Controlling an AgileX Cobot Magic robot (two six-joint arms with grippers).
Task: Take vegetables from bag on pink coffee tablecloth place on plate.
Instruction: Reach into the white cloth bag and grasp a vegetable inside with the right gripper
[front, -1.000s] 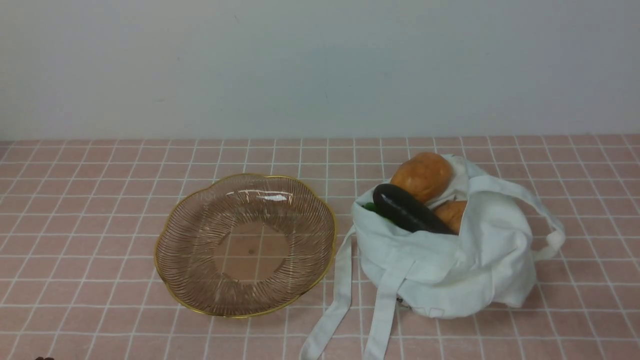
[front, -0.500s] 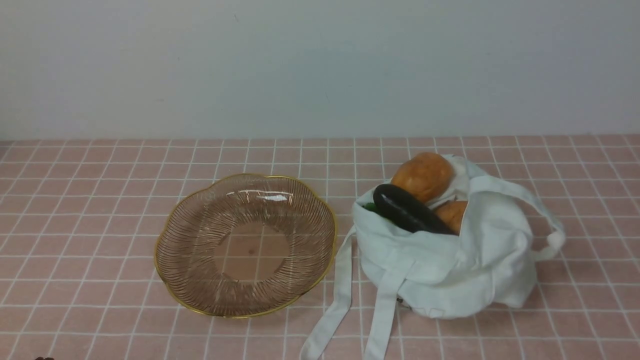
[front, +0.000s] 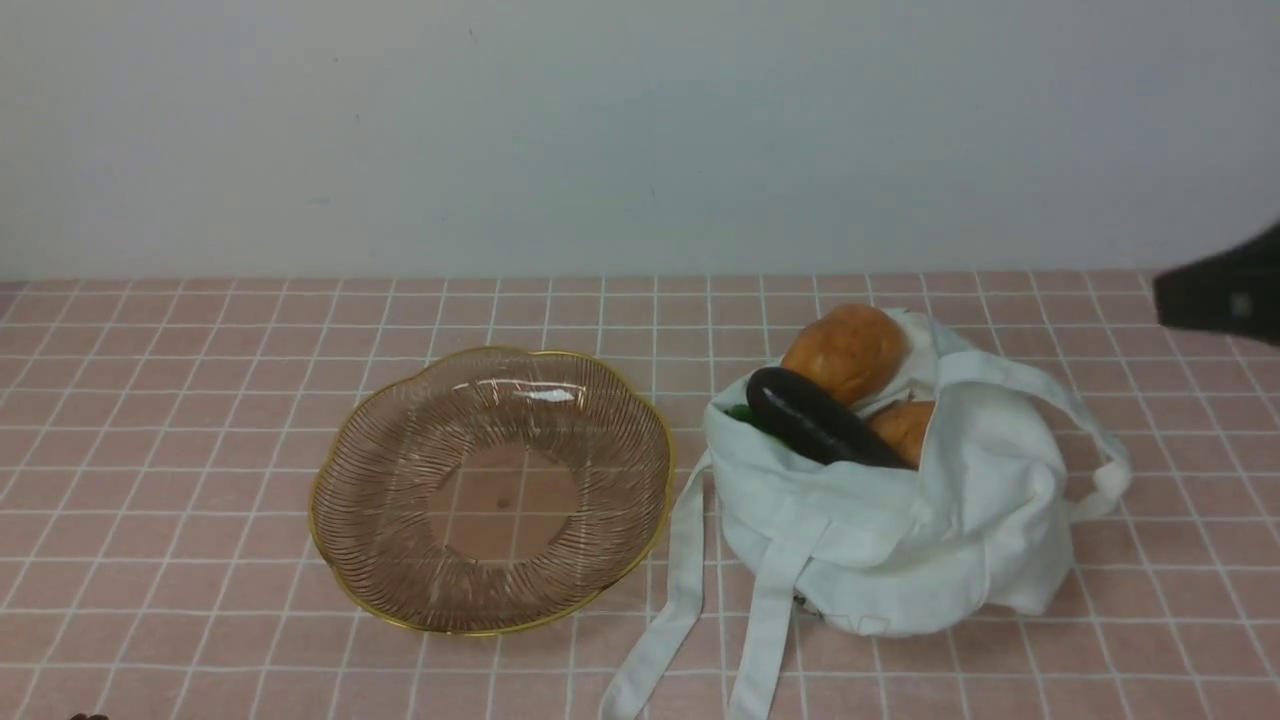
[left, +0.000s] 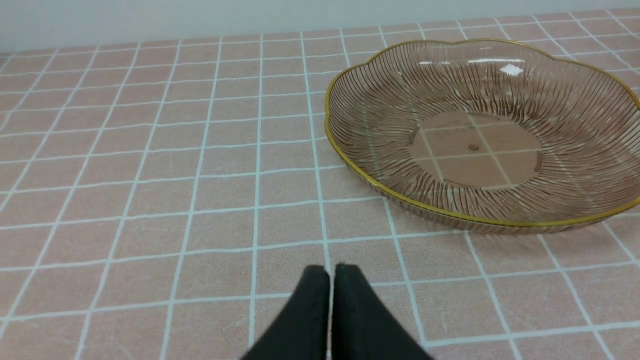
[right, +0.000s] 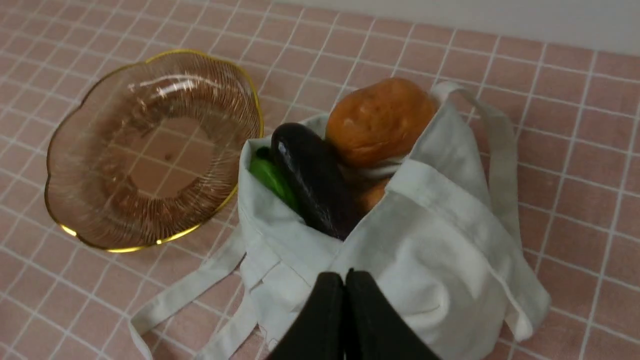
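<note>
Right pincer is hovering above the near side of the bag, jaws pressed together, carrying nothing.
Its dark arm is only now entering the front view at the right edge, so the reach is probably just beginning; left pincer is waiting closed and empty over the pink gridded tablecloth on the desk, near the bare ribbed plate. In the bag's mouth the eggplant is lying slantwise, rounded end poking up toward the plate, other end buried beside the buns.

A staged tabletop test setup, lab-like: a pink gridded tablecloth runs up to a plain pale wall.
</note>
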